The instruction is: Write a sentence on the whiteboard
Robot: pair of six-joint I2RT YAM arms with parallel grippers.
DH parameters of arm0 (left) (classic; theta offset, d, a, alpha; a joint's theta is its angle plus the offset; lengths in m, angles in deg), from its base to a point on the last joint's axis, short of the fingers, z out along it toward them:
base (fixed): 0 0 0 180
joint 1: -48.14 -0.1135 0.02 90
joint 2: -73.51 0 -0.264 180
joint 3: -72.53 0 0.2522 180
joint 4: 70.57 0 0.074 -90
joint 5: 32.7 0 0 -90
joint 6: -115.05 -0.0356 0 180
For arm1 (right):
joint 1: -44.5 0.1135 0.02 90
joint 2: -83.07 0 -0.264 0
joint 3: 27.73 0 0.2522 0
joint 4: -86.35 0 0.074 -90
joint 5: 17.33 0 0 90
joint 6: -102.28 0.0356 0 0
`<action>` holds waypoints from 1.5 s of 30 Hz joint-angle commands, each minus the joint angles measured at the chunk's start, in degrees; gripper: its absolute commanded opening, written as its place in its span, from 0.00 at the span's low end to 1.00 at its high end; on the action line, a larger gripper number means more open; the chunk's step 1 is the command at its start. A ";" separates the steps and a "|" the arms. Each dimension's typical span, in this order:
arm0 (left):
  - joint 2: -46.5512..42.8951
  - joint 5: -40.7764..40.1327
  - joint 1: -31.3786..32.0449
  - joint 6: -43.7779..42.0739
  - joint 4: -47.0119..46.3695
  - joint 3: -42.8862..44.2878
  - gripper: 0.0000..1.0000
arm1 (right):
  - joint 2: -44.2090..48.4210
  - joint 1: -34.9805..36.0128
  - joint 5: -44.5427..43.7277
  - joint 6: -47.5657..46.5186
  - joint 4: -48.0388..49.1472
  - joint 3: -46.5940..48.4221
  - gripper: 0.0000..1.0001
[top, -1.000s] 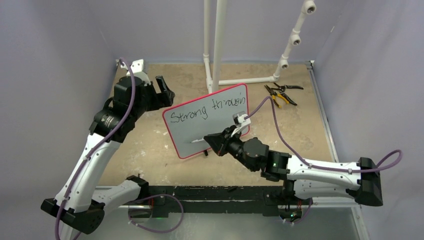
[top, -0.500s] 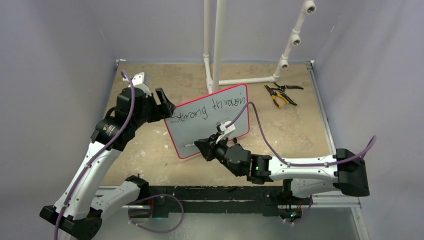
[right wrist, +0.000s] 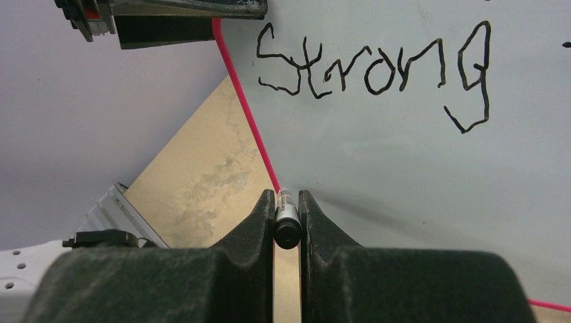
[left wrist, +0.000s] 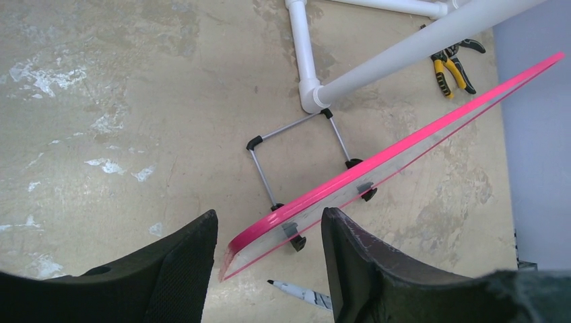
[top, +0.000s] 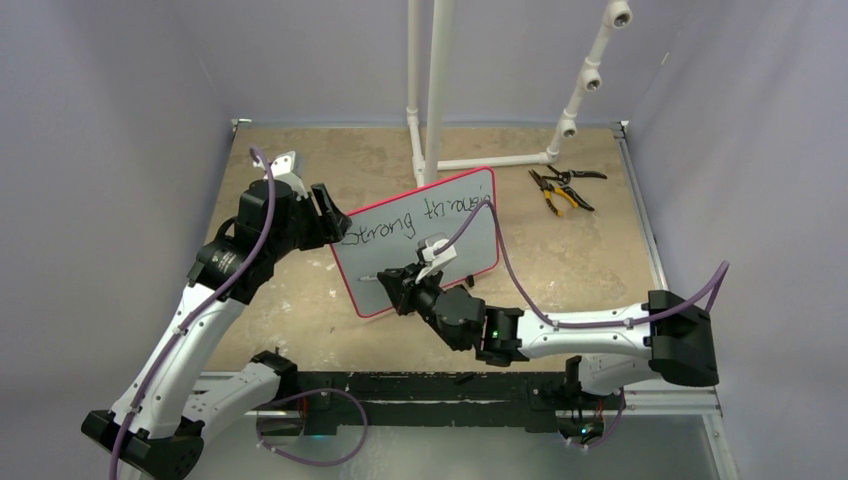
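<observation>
The whiteboard (top: 395, 250) stands tilted on its feet mid-table, red-edged, seen edge-on in the left wrist view (left wrist: 404, 145). The sentence (top: 415, 220) on it reads "Strong through" in one black line; "Strong" (right wrist: 370, 67) shows in the right wrist view. My left gripper (top: 338, 225) is open, its jaws straddling the board's left end (left wrist: 269, 222) with a gap on each side. My right gripper (top: 392, 283) is shut on a black-tipped marker (right wrist: 287, 219), held in front of the board's lower left. The marker's tip (left wrist: 299, 293) points left near the board's edge.
A white pipe frame (top: 430, 90) rises just behind the board. Yellow-handled pliers (top: 560, 190) lie at the back right. A wire stand (left wrist: 296, 155) props the board from behind. Grey walls close in the table on three sides.
My left gripper moved down at the board's left end and its jaws narrowed. My right gripper carried the marker leftward from the board's middle to its lower left.
</observation>
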 commanded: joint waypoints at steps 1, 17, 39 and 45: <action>-1.29 0.39 -0.35 0.38 -1.74 -0.43 0.56 | -1.84 0.25 -2.03 -3.12 4.08 3.44 0.00; -1.84 0.33 -0.35 0.85 -1.59 -0.90 0.48 | -7.07 0.19 -4.96 -6.62 7.13 6.23 0.00; -1.84 0.78 -0.35 0.86 -1.86 -0.96 0.42 | -5.68 0.25 -12.67 -2.47 1.37 5.48 0.00; -1.58 0.93 -0.35 0.90 -2.06 -0.94 0.41 | -4.56 0.21 -12.36 -2.75 1.41 5.26 0.00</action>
